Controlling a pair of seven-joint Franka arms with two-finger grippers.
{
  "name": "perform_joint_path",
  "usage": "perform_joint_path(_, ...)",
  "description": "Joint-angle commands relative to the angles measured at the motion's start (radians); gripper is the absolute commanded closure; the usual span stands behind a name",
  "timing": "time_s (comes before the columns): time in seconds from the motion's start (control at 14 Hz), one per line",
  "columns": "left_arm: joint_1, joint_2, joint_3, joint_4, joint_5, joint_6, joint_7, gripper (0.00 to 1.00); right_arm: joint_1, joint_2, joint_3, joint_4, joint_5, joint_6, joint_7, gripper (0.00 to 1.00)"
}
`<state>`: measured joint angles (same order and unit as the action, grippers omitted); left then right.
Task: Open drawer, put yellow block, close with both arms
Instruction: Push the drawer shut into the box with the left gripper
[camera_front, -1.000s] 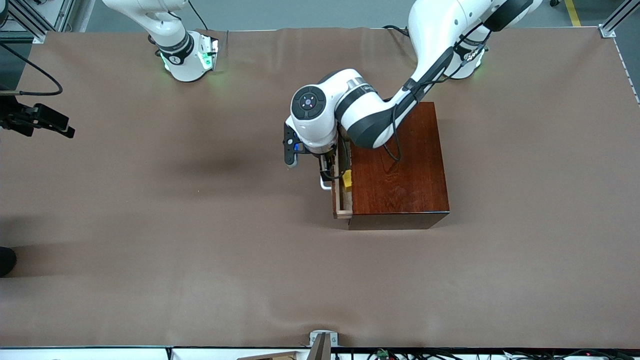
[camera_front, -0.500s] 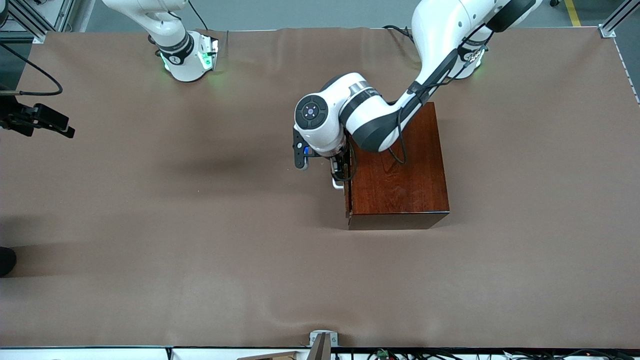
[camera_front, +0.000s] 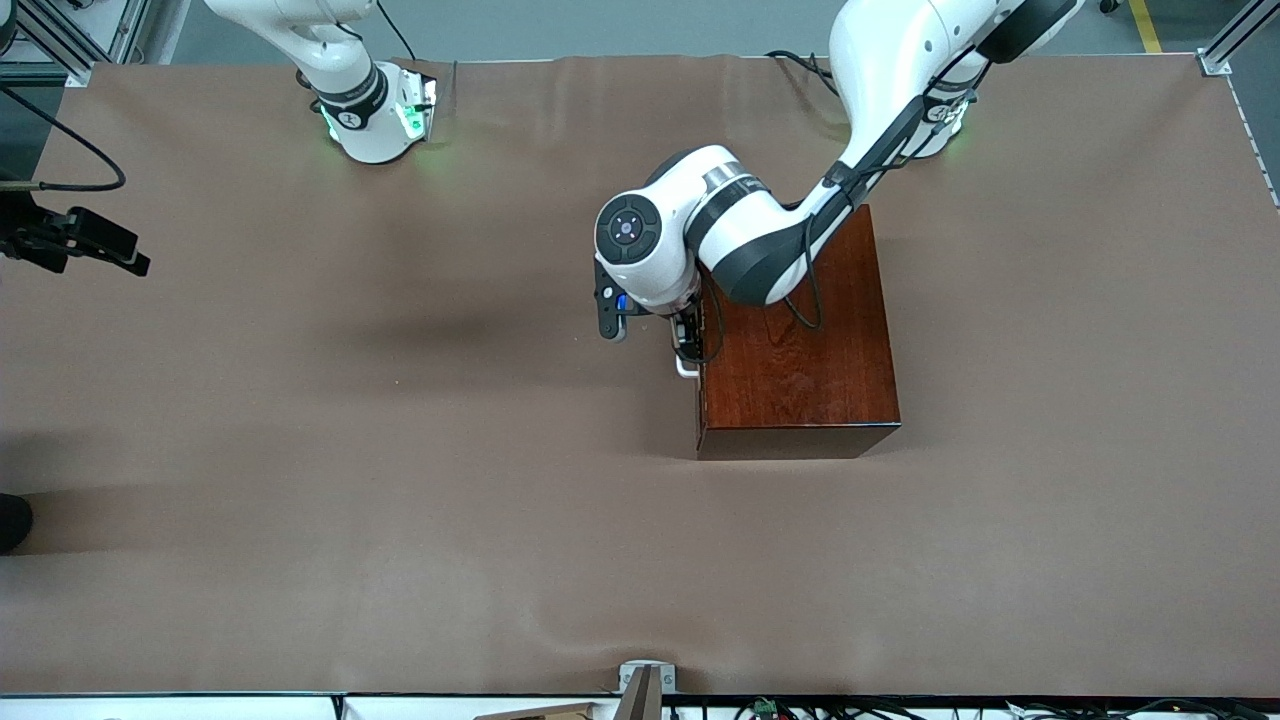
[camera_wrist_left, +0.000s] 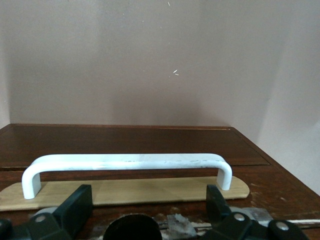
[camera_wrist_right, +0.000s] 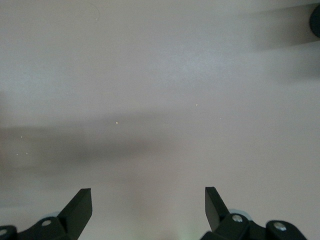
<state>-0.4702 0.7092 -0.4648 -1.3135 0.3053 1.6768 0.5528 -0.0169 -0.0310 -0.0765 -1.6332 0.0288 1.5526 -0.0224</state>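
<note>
With the drawer (camera_front: 697, 385) now flush in the wooden box (camera_front: 795, 335) and the yellow block presumably inside, unseen, I am holding my left fingers (camera_wrist_left: 75, 207) spread along one side of the handle (camera_wrist_left: 127, 162) at the box's 9 o'clock face, my right fingers (camera_wrist_right: 80, 205) idling spread over bare tabletop (camera_wrist_right: 160, 100).

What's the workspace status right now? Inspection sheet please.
Surface: brown table cover, wrinkled near the front edge.
Job's things: drawer shut in the wooden box; yellow block not visible.
Clutter: nothing seen.
End effectors: left end effector open, fingers spread along one side of the white handle; right end effector open over bare cover, waiting.
Cables: black cable draped on the box.
Surroundings: aluminium frame, grey floor.
</note>
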Motion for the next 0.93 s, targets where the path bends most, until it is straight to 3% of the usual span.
perform_joint_path(0.0,0.001,-0.031,-0.006,0.025,0.008,-0.058,-0.061,0.00,-0.012,0.003,0.007,0.015,0.020,-0.011,-0.001,0.00)
perform_joint_path(0.14,-0.007,-0.037,-0.024,0.057,0.006,-0.037,-0.153,0.00,-0.012,0.003,0.007,0.015,0.020,-0.011,-0.001,0.00)
perform_joint_path(0.29,0.005,-0.094,-0.041,0.069,0.006,0.047,-0.238,0.00,-0.012,0.003,0.007,0.015,0.020,-0.009,-0.001,0.00)
perform_joint_path(0.5,0.043,-0.225,-0.031,0.068,0.005,0.052,-0.322,0.00,-0.012,0.003,0.007,0.015,0.020,-0.009,-0.001,0.00)
perform_joint_path(0.64,0.143,-0.325,-0.031,0.062,-0.001,0.020,-0.375,0.00,-0.012,0.003,0.007,0.015,0.020,-0.009,-0.001,0.00)
perform_joint_path(0.86,0.354,-0.416,-0.034,0.060,-0.104,-0.070,-0.375,0.00,-0.011,0.003,0.007,0.015,0.020,-0.009,-0.001,0.00)
